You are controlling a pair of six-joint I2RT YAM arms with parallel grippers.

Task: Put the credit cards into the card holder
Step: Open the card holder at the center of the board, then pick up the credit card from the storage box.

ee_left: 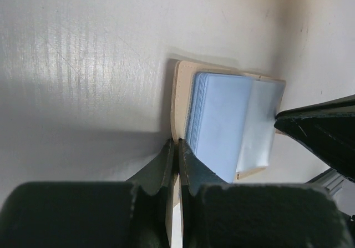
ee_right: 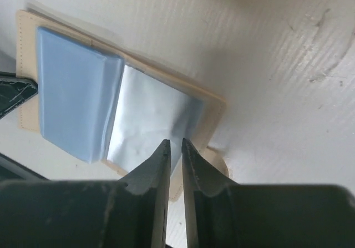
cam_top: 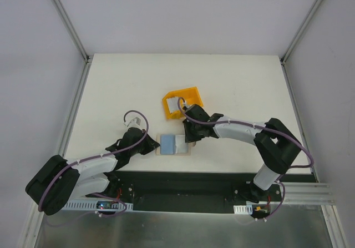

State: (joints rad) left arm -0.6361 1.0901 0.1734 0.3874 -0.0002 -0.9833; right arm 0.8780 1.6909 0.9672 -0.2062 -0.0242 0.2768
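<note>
- The card holder (ee_left: 180,98) lies flat on the worktop (cam_top: 122,92), close to the near edge and about in the middle from left to right.
- The credit cards (ee_left: 222,120) lie in a stack in the bin.
- The left hand (ee_left: 176,143) is at the left edge of the card holder, with that edge between its fingers.
- The right hand (ee_right: 176,142) is at the right edge of the card holder, with its fingertips just over that edge.
- The card holder sits between the two hands.
- The bin (cam_top: 180,92) stands on the worktop behind the card holder, a little to the right.
- The bin is near the right hand and well apart from the left hand.
</note>
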